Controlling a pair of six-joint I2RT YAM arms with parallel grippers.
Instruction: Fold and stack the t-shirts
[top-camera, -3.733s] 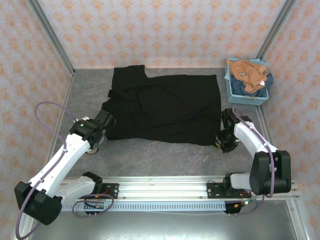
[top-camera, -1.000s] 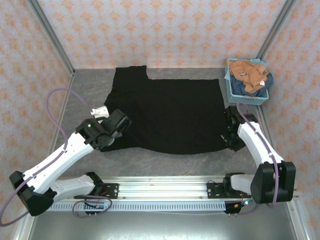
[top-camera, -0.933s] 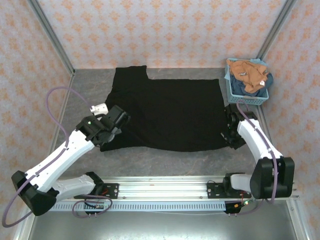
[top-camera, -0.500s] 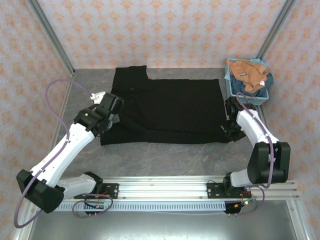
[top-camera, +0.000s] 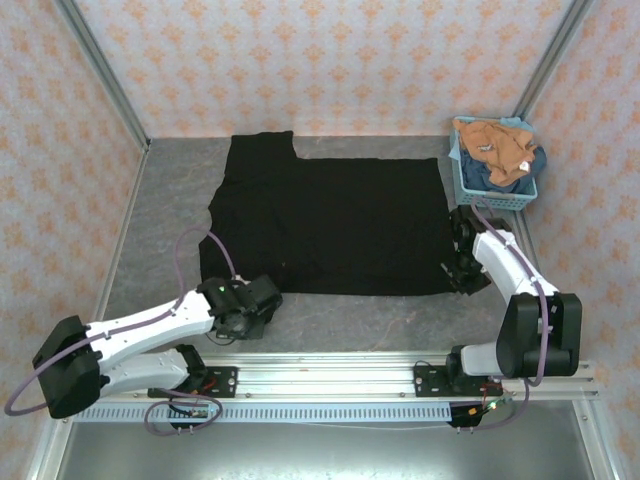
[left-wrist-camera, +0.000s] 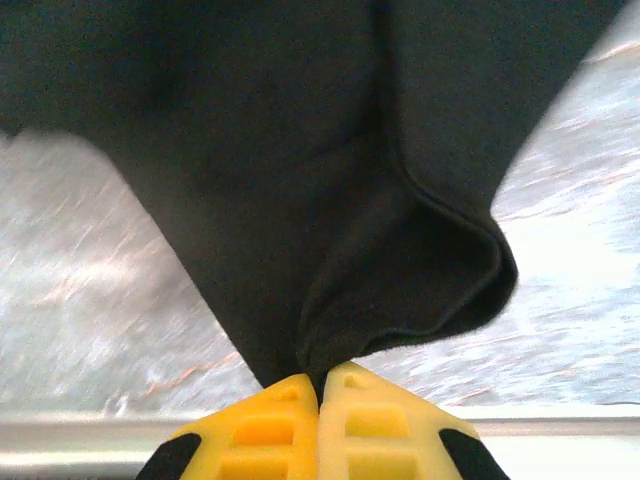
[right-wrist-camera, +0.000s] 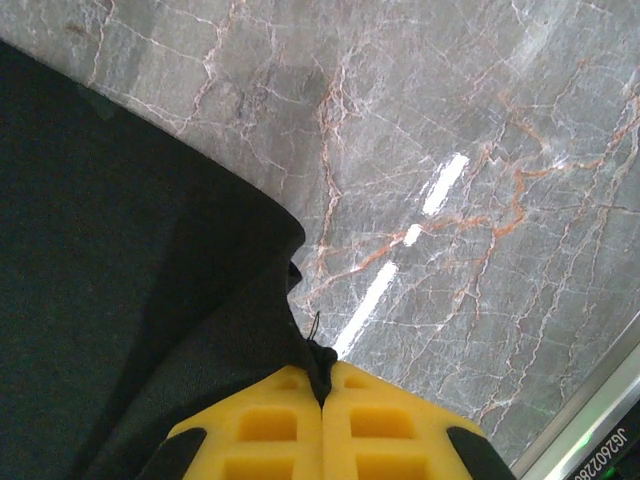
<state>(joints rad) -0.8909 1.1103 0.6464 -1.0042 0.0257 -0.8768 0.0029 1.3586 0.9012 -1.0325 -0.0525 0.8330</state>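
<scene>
One black t-shirt (top-camera: 330, 220), one orange-tan t-shirt (top-camera: 495, 145) and one dark blue t-shirt (top-camera: 480, 178) make three garments. There is one light blue basket (top-camera: 495, 198). The left arm (top-camera: 150, 325) and the right arm (top-camera: 510, 270) make two, each with two yellow fingers (left-wrist-camera: 260, 430).

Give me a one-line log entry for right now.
left gripper: shut on black t-shirt, near-left hem | right gripper: shut on its near-right corner | shirt: spread on table | basket: far right, orange-tan t-shirt on top
</scene>
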